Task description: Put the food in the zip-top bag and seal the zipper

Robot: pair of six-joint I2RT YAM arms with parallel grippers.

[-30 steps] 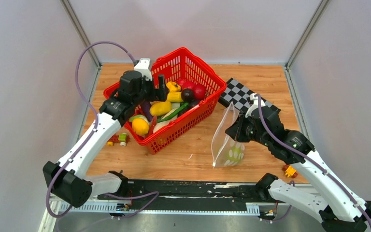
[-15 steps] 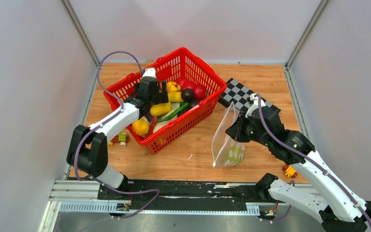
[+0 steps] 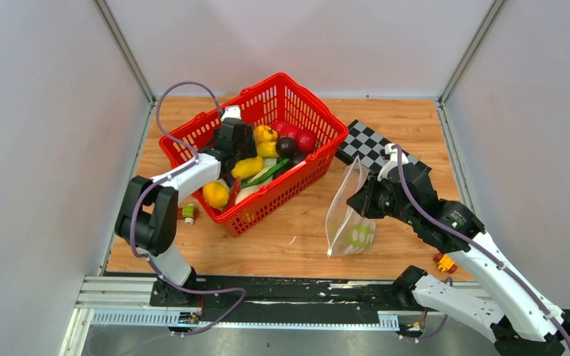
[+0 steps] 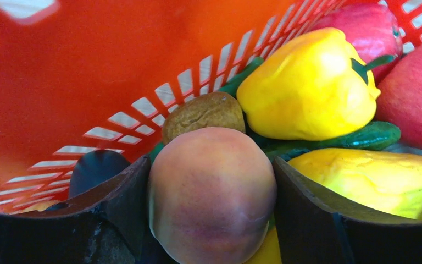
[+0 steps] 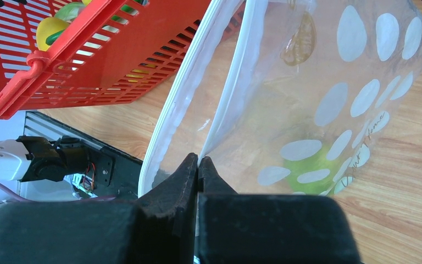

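My left gripper (image 3: pixel 235 141) is down inside the red basket (image 3: pixel 319 111), its fingers pressed against both sides of a pink-orange toy peach (image 4: pixel 211 192). Around it lie a yellow pepper (image 4: pixel 307 93), red fruits (image 3: pixel 297 137), a green cucumber (image 4: pixel 362 136) and other yellow food (image 3: pixel 246 167). My right gripper (image 3: pixel 364 199) is shut on one mouth edge of the dotted zip-top bag (image 3: pixel 349 215) and holds it upright on the table, mouth open. The zipper strip (image 5: pixel 181 93) runs up from my fingers. A green food item (image 5: pixel 307 165) lies in the bag's bottom.
A black-and-white checkerboard (image 3: pixel 371 144) lies behind the bag. Small toy blocks (image 3: pixel 188 213) sit left of the basket, and an orange one (image 3: pixel 446 262) sits near the right arm. The basket wall (image 4: pixel 88 82) is close to my left fingers.
My left arm has reached forward and down into the basket, and its fingers now sit around the peach. The right gripper and the bag have not moved.
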